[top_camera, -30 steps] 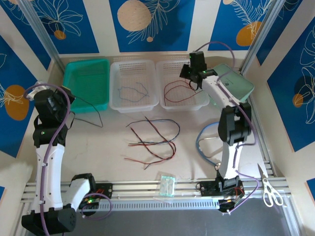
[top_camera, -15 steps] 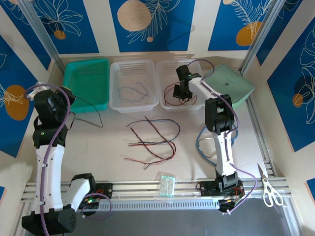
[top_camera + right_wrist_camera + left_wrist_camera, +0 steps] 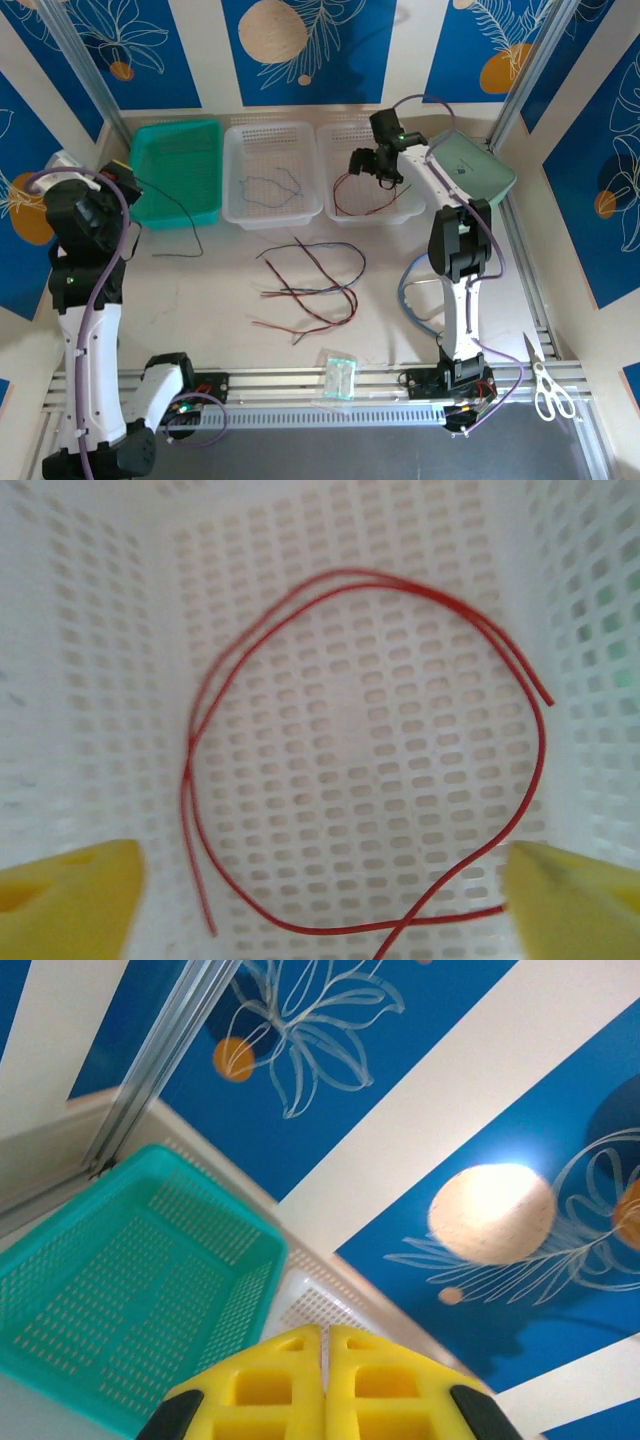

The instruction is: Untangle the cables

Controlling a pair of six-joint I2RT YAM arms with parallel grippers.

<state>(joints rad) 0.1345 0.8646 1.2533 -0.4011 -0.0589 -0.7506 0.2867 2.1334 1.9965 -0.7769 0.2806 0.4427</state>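
Observation:
A tangle of red, black and blue cables (image 3: 310, 285) lies on the table's middle. One blue cable (image 3: 268, 185) rests in the middle white basket (image 3: 270, 215). A red cable (image 3: 350, 195) lies looped on the floor of the right white basket (image 3: 330, 135). My right gripper (image 3: 372, 167) hovers open above it. In the right wrist view the red cable (image 3: 188, 765) lies free between and beyond the fingers of my right gripper (image 3: 320, 900). My left gripper (image 3: 122, 180) is by the teal basket (image 3: 175, 165), shut, with a black cable (image 3: 192, 220) trailing from it to the table. In the left wrist view the left gripper (image 3: 325, 1345) has its jaws pressed together.
A light-blue stethoscope tube (image 3: 408, 295) curls beside the right arm's base. Scissors (image 3: 545, 385) lie at the near right, and a small clear box (image 3: 340, 375) sits on the front rail. A pale green lid (image 3: 475, 165) rests at the back right.
My right gripper has opened and the red cable now lies loose in the right basket. The left arm has risen a little, taking the black cable's upper end with it.

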